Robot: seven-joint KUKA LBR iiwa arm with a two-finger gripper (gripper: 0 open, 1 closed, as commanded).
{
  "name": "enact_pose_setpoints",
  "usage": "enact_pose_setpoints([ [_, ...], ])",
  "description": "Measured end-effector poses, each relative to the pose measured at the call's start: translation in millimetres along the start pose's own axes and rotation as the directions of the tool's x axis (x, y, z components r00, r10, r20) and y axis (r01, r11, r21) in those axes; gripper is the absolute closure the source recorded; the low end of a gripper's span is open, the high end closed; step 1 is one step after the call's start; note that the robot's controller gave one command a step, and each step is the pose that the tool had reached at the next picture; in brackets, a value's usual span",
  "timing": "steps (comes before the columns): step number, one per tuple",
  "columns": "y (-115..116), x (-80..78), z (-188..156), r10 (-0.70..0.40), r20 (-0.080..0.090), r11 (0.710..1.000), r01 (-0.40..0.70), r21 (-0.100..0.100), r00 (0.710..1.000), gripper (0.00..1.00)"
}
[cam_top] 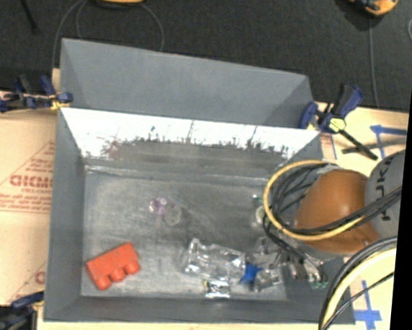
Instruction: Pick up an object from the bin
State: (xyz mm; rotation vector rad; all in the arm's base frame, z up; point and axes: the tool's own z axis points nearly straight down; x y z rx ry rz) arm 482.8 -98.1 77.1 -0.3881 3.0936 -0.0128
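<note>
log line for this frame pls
gripper: lower-right corner of bin | nearest: small blue piece, clear plastic heap | orange block: lower left, apart

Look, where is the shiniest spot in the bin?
In the camera view, glare whitens the bin's far wall; the clear plastic heap on the floor glints in spots; the orange block at the front left looks dull.

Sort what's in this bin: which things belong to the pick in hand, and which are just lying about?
At the pick: the gripper, low in the grey bin's lower right corner; the small blue thing right beside it; the clear shiny heap next to that.
Lying about: the orange-red notched block, lower left corner; the pale purple clear thing, mid-floor.
</note>
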Motion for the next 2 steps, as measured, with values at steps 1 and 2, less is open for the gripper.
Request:
enact_pose_setpoints([
  [1, -45, -26.4, -109, 0.046, -0.012, 0.999, -0.046, -0.002, 0.999, 1.0],
  [2, -52, -19.5, -161, 0.054, -0.015, 0.999, -0.054, -0.004, 0.998, 1.0],
])
